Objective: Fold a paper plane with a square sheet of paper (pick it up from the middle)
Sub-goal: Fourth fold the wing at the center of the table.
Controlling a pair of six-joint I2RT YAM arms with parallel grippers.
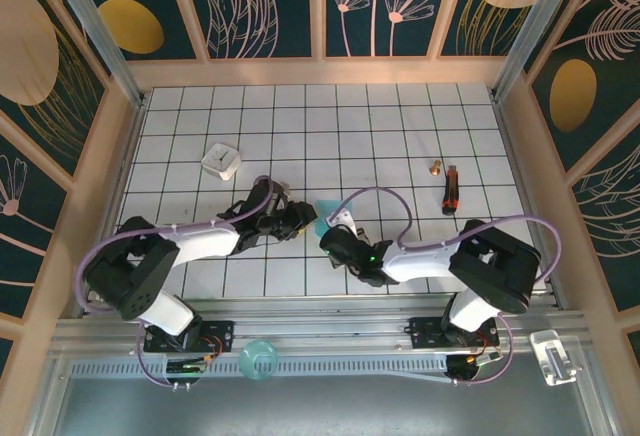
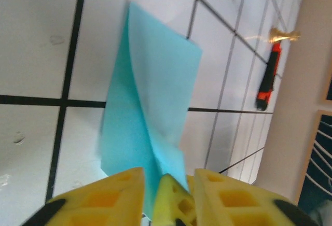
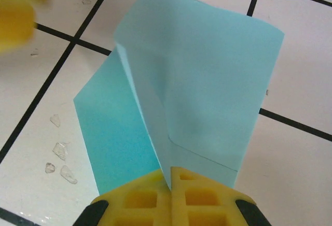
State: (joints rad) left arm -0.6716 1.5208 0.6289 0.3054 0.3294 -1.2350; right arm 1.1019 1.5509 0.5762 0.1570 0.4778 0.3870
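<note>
At mid-table | right gripper (image 3: 171, 173) clamped on paper (image 3: 207, 81) | left gripper (image 2: 166, 179) parted beside it | best: keep fold pinched

White block (image 1: 221, 160); orange-black tool (image 1: 451, 190), brass piece (image 1: 436, 167) beside it; grid table (image 1: 400, 116).

You face a robot test cell: a gridded white table (image 1: 400, 116), leaf-patterned wall panels (image 1: 260, 6), an aluminium mounting rail (image 1: 330, 334).
</note>
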